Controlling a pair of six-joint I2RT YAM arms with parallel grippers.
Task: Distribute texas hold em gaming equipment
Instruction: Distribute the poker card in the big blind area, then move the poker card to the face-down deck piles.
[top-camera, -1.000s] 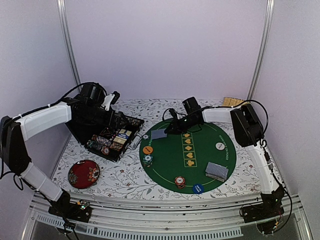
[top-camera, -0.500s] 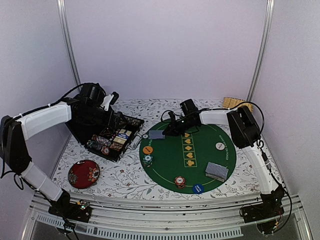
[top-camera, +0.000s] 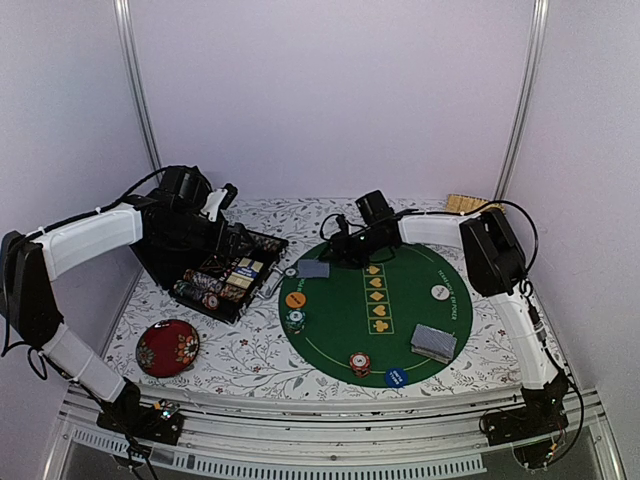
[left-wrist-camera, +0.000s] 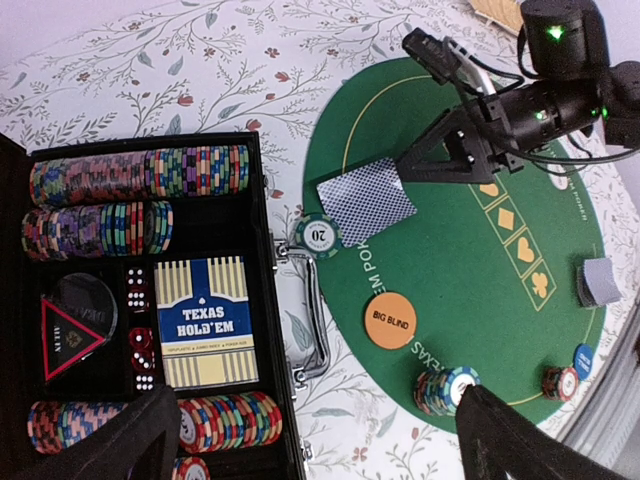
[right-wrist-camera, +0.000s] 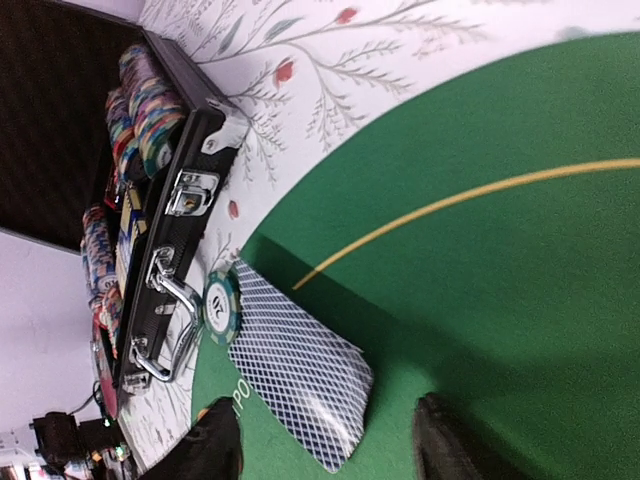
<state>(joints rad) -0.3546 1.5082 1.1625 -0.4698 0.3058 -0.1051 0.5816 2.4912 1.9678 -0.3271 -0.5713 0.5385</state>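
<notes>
cards (top-camera: 313, 269) lie at left edge of green mat (top-camera: 335, 320), right jaws released just beside, left jaws spread.

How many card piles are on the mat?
2: the far card pile at the green mat's left edge, and the near card pile on its right side. None seems hidden.

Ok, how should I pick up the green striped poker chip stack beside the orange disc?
Best come down from above and pinch the green striped chip stack by its rounded sides, low enough to catch every chip. It stands upright on the green felt mat, apart from the orange round disc.
</notes>
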